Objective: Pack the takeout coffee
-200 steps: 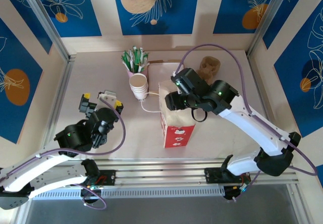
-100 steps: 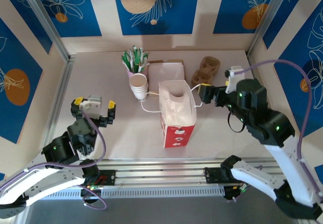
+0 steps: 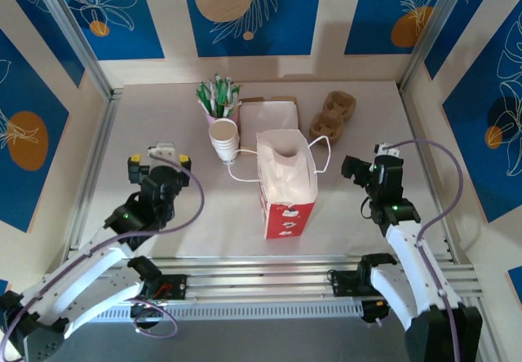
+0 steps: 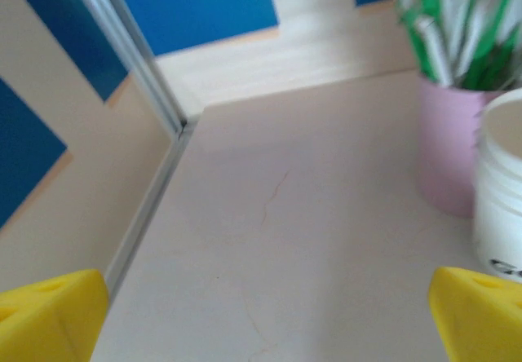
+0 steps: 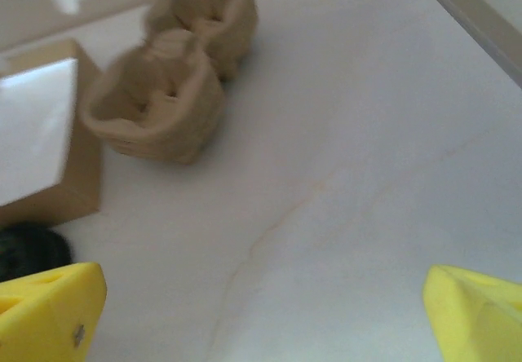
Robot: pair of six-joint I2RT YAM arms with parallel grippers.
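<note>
Paper bag (image 3: pixel 285 184) upright mid-table, mouth open upward, blocks straight path between arms. Handle loops stick out both sides. Flat box (image 3: pixel 269 116) just behind bag. Cup stack (image 3: pixel 224 139) and pink straw cup (image 3: pixel 215 105) crowd bag's back-left. Brown carrier (image 3: pixel 332 116) back-right. Left gripper (image 3: pixel 159 162): bare table (image 3: pixel 147 117) ahead, free to side rail (image 3: pixel 96 158). Right gripper (image 3: pixel 367 165): bare strip ahead up to carrier.

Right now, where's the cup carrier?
Top view: the carrier sits at the back, right of centre, just right of the white box and behind the bag.
</note>
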